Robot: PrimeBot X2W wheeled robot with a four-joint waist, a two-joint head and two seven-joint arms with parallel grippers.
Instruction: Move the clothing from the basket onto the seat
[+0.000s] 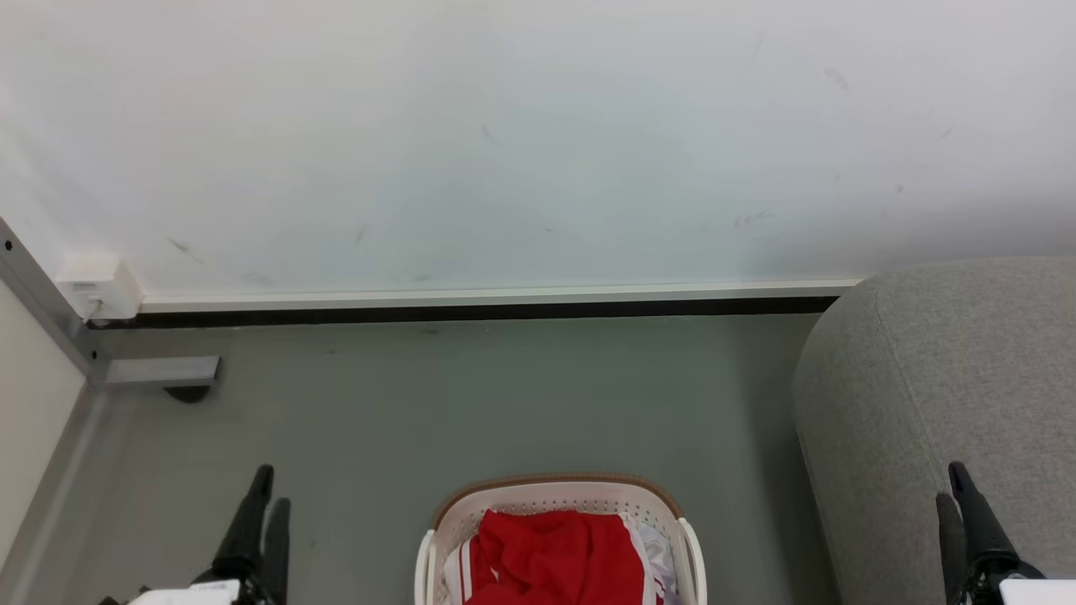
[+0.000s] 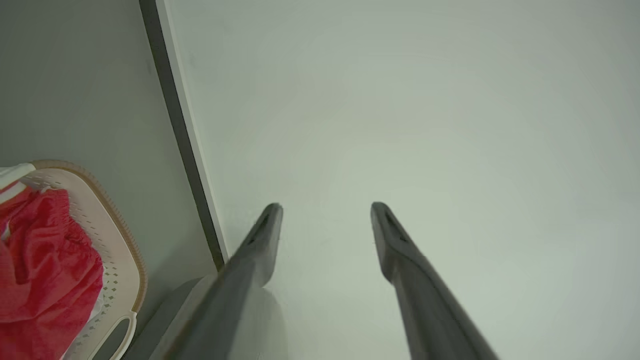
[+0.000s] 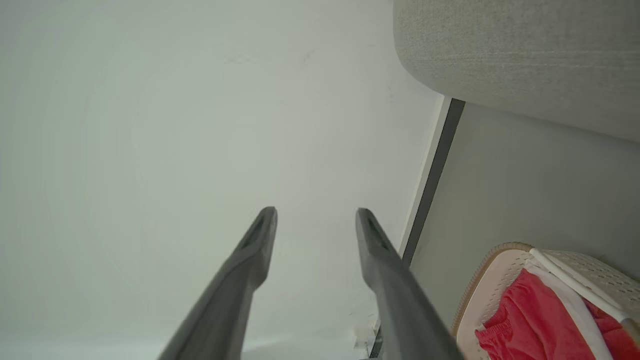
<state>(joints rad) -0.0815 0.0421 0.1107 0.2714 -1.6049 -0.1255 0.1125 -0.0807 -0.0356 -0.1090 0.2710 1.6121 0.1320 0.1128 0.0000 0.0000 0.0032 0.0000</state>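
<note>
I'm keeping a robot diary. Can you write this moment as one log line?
stage: start | clothes: in basket | sofa: bare | left gripper: open, holding nothing | right gripper: open, holding nothing

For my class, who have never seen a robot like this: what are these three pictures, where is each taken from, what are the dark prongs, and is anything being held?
One picture comes from a camera on the robot's head, looking down at the floor by a white wall. The dark prongs at its lower corners are the left gripper and the right gripper, each a two-fingered hand. The other two pictures come from cameras on the wrists, each looking along its own fingers. In both, the fingers stand apart with nothing between them, so nothing is held. On the floor stands a white basket with a brown rim, holding red clothing with white trim. To the robot's right is the grey seat, with nothing on the part that shows.
</note>
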